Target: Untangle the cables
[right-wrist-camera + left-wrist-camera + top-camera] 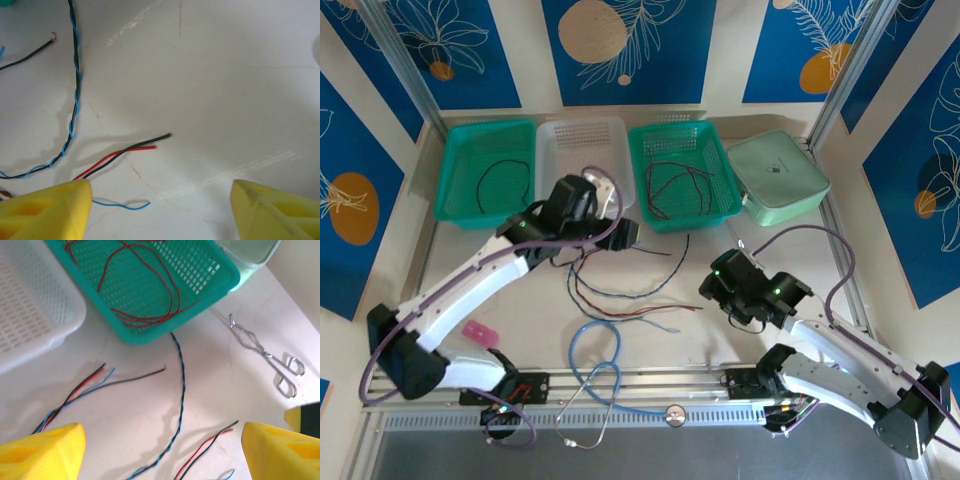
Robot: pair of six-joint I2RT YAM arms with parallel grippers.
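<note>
We judge the untangling to be partway done. A loose bunch of cables (620, 292) lies in the middle of the table (540, 310), between the baskets along its far edge and the near edge, and both arms hang over it for the next pick.

Below the left arm, a twisted black-and-blue cable (181, 390) ends just in front of the green basket (150, 332). Its two strands will have to be parted. A red and black pair (125, 152) ends right in front of the right arm and looks the easiest to take.

The next move, as we see it, calls for lowering onto a single strand and drawing it clear without dragging its neighbours.

The left fingers (45, 450) stand wide apart with nothing in them. The right fingers (50, 207) are also spread wide and hold and touch nothing.
</note>
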